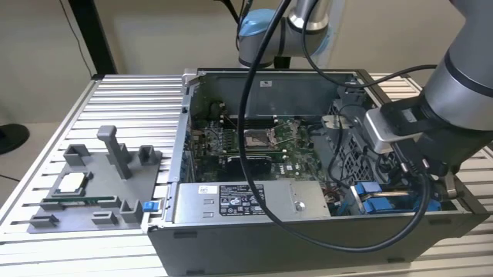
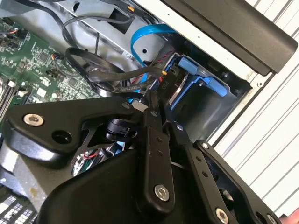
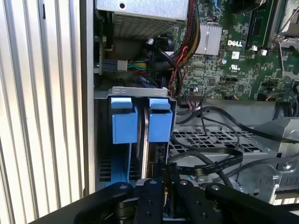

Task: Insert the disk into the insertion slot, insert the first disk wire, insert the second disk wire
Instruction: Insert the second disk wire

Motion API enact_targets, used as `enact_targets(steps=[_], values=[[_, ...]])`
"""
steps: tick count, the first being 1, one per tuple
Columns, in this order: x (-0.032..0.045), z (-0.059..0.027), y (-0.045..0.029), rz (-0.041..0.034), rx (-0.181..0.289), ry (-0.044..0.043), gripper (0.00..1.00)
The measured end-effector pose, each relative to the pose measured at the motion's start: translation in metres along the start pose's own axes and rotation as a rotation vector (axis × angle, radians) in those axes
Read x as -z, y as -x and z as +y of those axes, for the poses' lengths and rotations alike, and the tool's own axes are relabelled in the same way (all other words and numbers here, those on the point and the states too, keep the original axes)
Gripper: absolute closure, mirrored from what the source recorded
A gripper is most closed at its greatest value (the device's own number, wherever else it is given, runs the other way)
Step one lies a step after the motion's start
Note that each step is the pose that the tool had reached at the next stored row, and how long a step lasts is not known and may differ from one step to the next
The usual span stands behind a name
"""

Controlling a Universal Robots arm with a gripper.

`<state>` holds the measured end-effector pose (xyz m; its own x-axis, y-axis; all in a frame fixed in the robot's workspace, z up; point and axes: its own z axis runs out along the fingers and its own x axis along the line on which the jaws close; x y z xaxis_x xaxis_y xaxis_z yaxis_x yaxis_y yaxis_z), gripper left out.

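The disk (image 3: 144, 140) stands on edge in the insertion slot (image 3: 140, 91), with its blue carrier (image 3: 124, 125) clipped around it at the case's near corner on the exterior view's right (image 1: 377, 199). In the second wrist view the disk's end (image 2: 174, 88) lies just past my fingertips. My gripper (image 2: 152, 99) hangs directly over that end, fingers pressed together on the plug of a black flat disk wire (image 3: 208, 164). That wire loops away over the perforated metal cage. In the first wrist view the gripper (image 3: 164, 170) almost touches the disk's edge.
A grey power-supply box (image 1: 246, 202) lies along the case's front wall beside the disk bay. The motherboard (image 1: 246, 144) fills the case floor. A blue flat cable (image 2: 145, 35) and black wire loops crowd the bay. A grey fixture tray (image 1: 92, 184) sits on the slatted table.
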<state>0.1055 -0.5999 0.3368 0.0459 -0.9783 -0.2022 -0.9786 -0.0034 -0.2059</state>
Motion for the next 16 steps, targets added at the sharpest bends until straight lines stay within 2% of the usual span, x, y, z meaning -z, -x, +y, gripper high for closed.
enact_targets(steps=[8,11,16], values=[[-0.0019,0.0003,-0.0002,-0.0001,0.001,-0.0041,1.0],[-0.0043,0.0009,-0.0007,0.0003,0.002,-0.0079,1.0],[-0.0086,0.0017,-0.0014,0.0004,0.002,-0.0093,1.0]])
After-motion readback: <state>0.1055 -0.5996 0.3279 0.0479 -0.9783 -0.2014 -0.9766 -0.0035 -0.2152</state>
